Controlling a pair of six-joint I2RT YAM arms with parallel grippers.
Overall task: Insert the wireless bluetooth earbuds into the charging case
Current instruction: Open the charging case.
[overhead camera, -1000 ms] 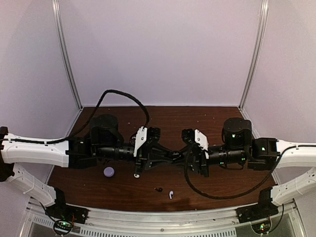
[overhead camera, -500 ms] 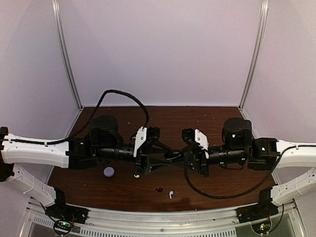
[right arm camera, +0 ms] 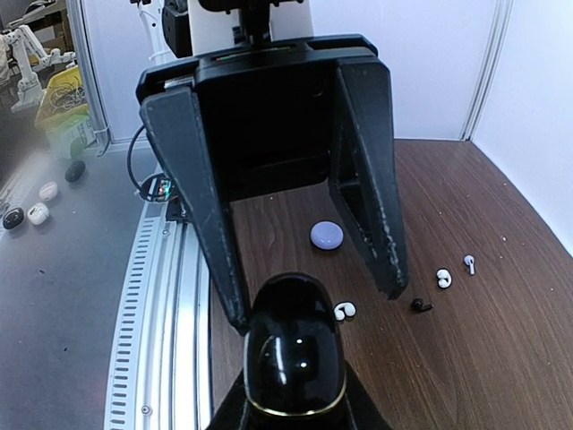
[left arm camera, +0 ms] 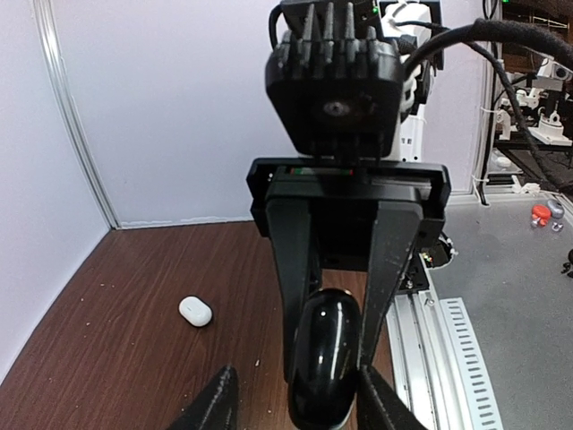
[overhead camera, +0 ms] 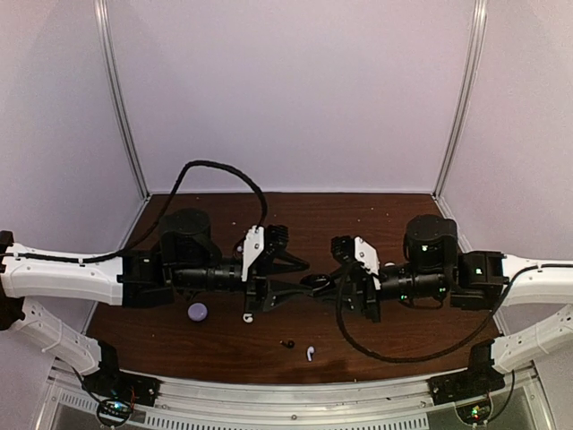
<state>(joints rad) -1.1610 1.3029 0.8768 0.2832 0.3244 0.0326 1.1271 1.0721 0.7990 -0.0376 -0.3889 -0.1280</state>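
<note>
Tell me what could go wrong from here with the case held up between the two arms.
1. Only the right gripper is shut on the black case, apparently near one end, above the table; it may slip and fall.
2. The left gripper stands open with its fingers close beside the case; pulling back could clip it.

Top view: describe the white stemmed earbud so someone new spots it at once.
Find the brown table and follow its near edge, along the metal rail, to about the middle. Two tiny buds lie there, apart: a black earbud on the left and the white stemmed earbud right of it. Of the two, only it is white, with a short stem.
</note>
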